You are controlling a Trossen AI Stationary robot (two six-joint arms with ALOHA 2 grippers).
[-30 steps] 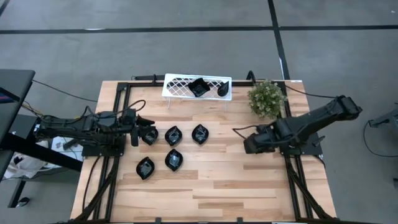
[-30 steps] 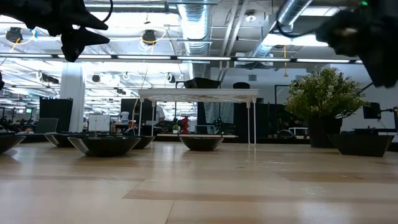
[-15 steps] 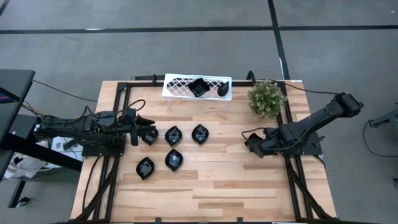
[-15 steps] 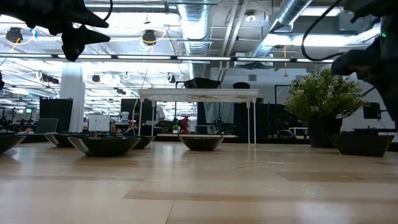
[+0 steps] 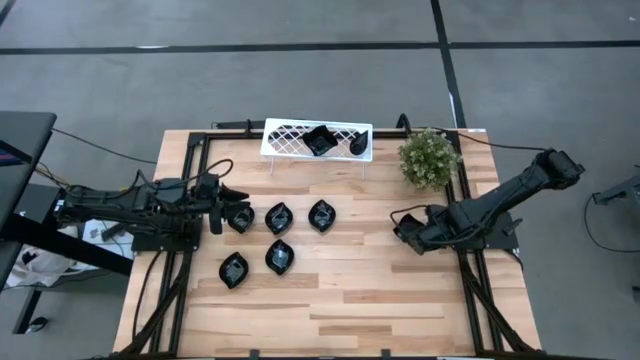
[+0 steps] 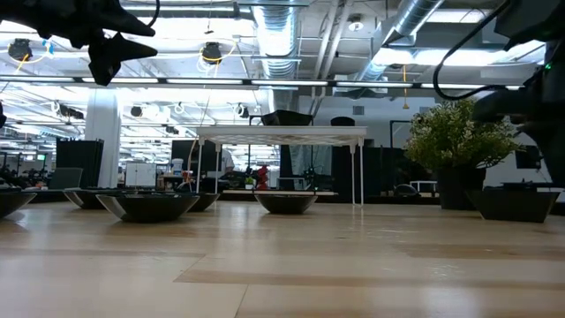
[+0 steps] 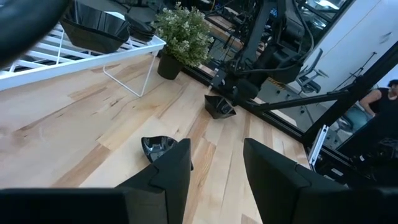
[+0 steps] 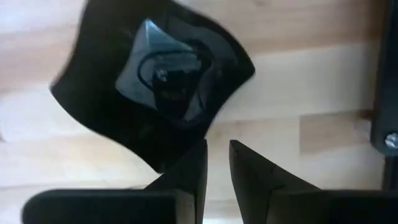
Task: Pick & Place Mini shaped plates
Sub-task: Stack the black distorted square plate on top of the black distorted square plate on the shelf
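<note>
A glossy black square mini plate (image 8: 155,81) lies flat on the wood at the table's right side and also shows in the low view (image 6: 516,205). My right gripper (image 8: 217,146) points down above its corner. Its fingers stand a narrow gap apart with bare wood between them, and in the high view it (image 5: 403,228) hides the plate. Several leaf-shaped plates (image 5: 279,217) rest on the table's left half. My left gripper (image 5: 228,213) hovers open over the leftmost one (image 5: 241,218). Two more plates (image 5: 320,140) sit on the white lattice rack (image 5: 290,140).
A small green plant (image 5: 430,160) stands at the back right, close behind my right arm. Black frame rails (image 5: 470,280) run along both table sides. Bare wood (image 5: 340,310) stretches across the near part of the table.
My right gripper has sunk toward the square plate and drawn a little toward the table's right edge, rolling its wrist somewhat. The plate has stayed where it was on the table.
</note>
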